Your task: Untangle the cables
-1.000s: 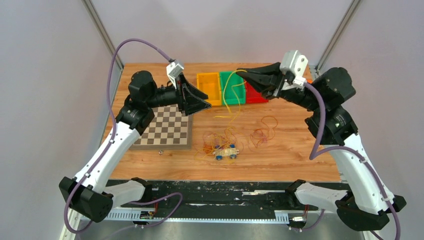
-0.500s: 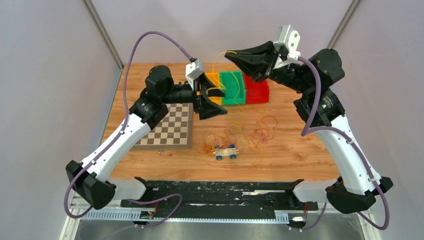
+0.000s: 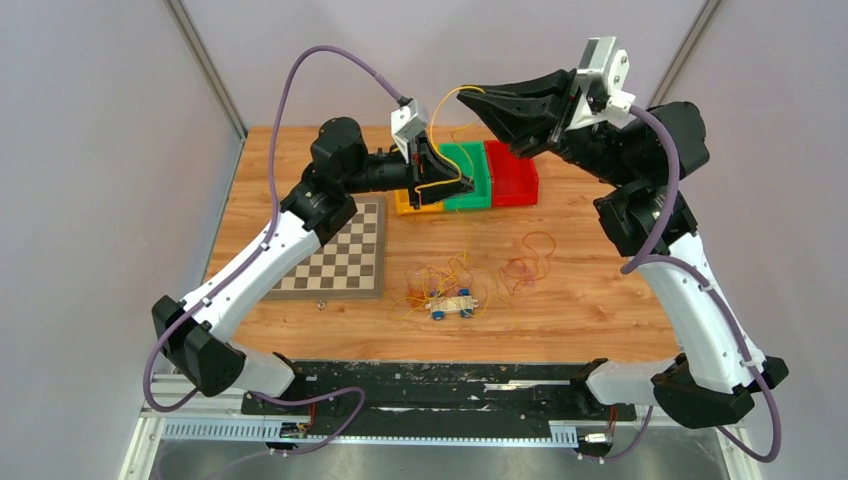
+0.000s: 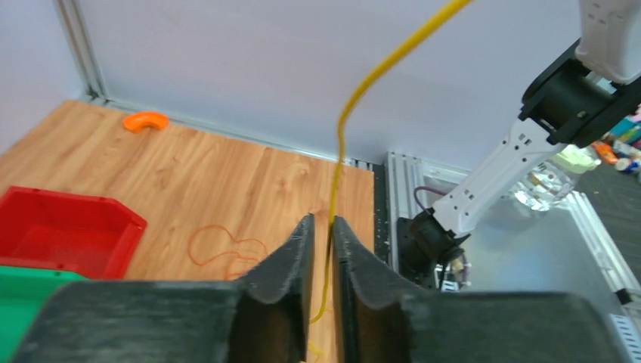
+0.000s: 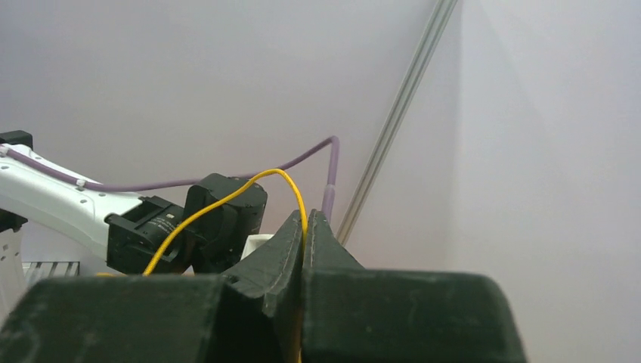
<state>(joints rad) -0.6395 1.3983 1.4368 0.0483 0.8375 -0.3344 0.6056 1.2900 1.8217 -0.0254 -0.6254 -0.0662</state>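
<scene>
Both arms have moved up and closer together. One yellow cable rises from the tangle of cables on the table. The right gripper pinches it tight, up high. Below, the left gripper has a small gap, and the cable runs through it.

On the worktop we find the chessboard at nine o'clock, the row of bins at twelve, and the cables heaped at six, touching a toy car there.
</scene>
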